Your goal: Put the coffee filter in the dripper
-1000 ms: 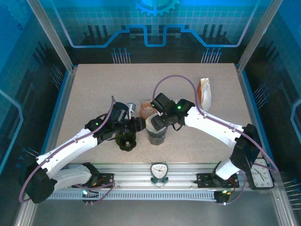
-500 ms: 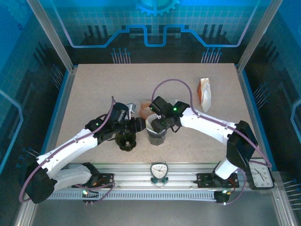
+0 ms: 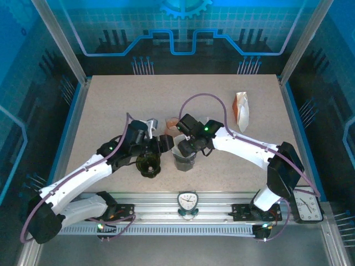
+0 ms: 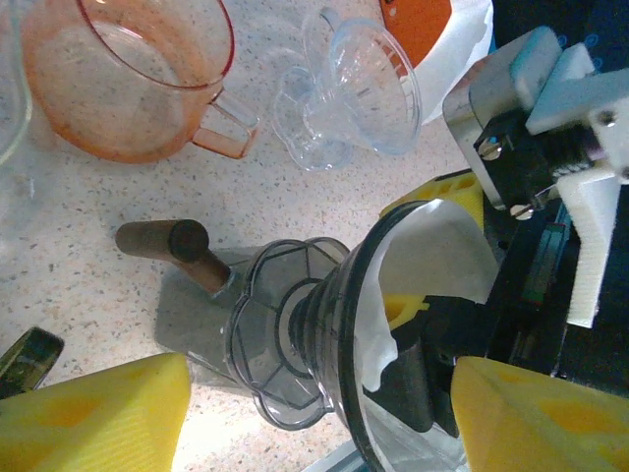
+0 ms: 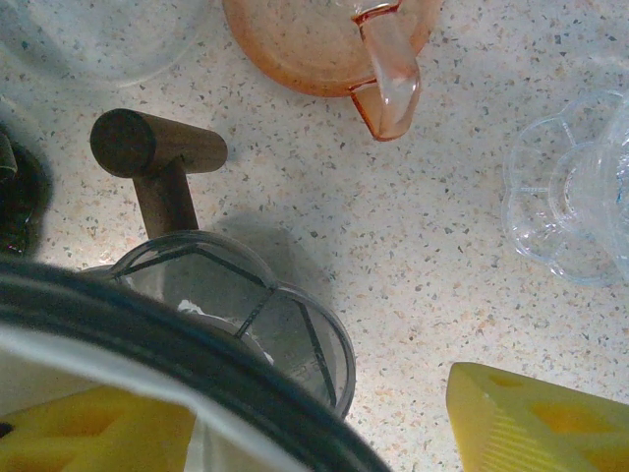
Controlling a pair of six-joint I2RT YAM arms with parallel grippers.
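Speckled table (image 3: pixel 111 105) below; both arms bend inward, right jaws straddling dripper (image 4: pixel 285 344) rim.

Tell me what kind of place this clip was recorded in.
Most likely a robot lab cell set up for coffee-making, not a real kitchen: an aluminium frame with blue printed panels walls in a speckled table, a metal rail carries a clock, and a dripper stands mid-table.
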